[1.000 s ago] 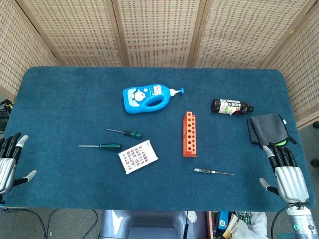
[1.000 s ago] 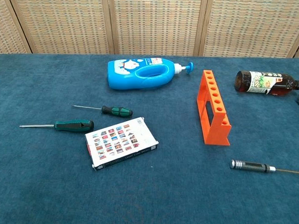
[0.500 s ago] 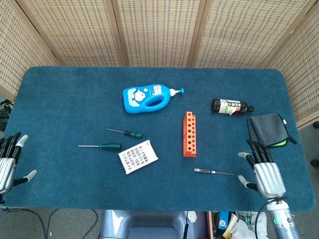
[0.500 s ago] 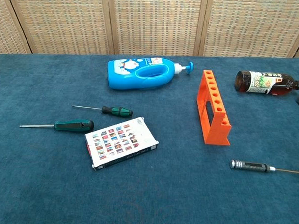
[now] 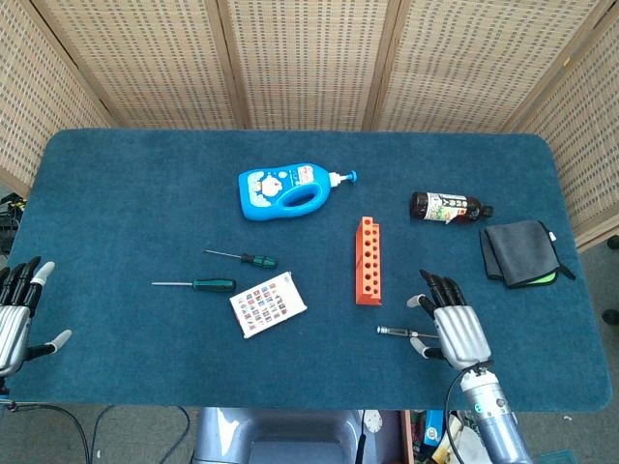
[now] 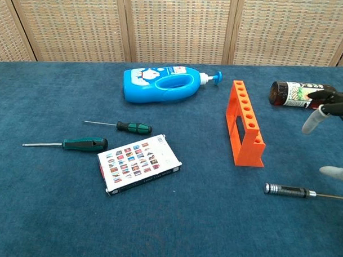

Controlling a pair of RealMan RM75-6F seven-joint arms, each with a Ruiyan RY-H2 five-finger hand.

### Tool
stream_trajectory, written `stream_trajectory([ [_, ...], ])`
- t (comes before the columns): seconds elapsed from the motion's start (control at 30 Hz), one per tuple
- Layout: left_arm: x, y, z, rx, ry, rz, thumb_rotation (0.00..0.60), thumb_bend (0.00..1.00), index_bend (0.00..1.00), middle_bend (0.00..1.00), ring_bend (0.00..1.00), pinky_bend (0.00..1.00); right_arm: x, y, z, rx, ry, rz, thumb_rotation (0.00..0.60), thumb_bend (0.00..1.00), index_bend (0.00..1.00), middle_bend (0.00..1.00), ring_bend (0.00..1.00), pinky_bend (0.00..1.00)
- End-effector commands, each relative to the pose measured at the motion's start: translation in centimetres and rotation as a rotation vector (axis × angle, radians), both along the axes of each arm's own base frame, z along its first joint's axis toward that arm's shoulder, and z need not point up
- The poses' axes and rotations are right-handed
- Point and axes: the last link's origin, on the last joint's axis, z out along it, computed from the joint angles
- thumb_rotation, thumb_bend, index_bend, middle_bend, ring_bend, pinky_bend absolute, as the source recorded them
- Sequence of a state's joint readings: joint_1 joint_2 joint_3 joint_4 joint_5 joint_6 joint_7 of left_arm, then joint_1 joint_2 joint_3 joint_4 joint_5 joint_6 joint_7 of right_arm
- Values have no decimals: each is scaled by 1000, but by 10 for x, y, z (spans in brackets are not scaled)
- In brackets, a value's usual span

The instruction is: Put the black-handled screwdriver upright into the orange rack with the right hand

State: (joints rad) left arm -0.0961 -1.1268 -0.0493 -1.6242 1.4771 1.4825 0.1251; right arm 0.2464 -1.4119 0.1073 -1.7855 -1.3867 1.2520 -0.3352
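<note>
The black-handled screwdriver [image 5: 397, 332] [image 6: 287, 190] lies flat near the table's front, its thin shaft pointing right. The orange rack [image 5: 368, 261] [image 6: 246, 124] stands just behind it with its row of holes facing up. My right hand [image 5: 453, 329] [image 6: 330, 108] hovers over the shaft's right end, fingers spread and holding nothing. In the chest view only its fingertips and thumb show, at the right edge. My left hand [image 5: 14, 314] hovers open at the front left corner, far from everything.
A blue detergent bottle [image 5: 285, 189] [image 6: 162, 85] lies behind the rack. A brown bottle [image 5: 450, 207] [image 6: 299, 94] and a dark cloth [image 5: 522, 251] lie to the right. Two green-handled screwdrivers [image 5: 213, 284] [image 5: 256, 259] and a card box [image 5: 269, 304] lie left.
My right hand has moved left from the front right corner to above the screwdriver's shaft and entered the chest view. The left hand and the objects have not moved.
</note>
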Motion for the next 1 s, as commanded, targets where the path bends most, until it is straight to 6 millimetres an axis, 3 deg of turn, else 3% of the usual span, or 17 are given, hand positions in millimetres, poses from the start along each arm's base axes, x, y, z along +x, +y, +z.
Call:
stream_trajectory([
  [0.03,0,0,-1,-3,0,-2,600,0,0,0,0,0,2,-1,-19,42,-2,-24,600,202,365,0,0,0],
  [0.33,0,1,-2,-9,2,-1,600,0,0,0,0,0,7,0,-53,74,26,-73,600,201,372,0,0,0],
  [1.0,-1,2,-5,-24,2,7,600,0,0,0,0,0,11,-14,-81,110,8,-146,600,202,411,0,0,0],
])
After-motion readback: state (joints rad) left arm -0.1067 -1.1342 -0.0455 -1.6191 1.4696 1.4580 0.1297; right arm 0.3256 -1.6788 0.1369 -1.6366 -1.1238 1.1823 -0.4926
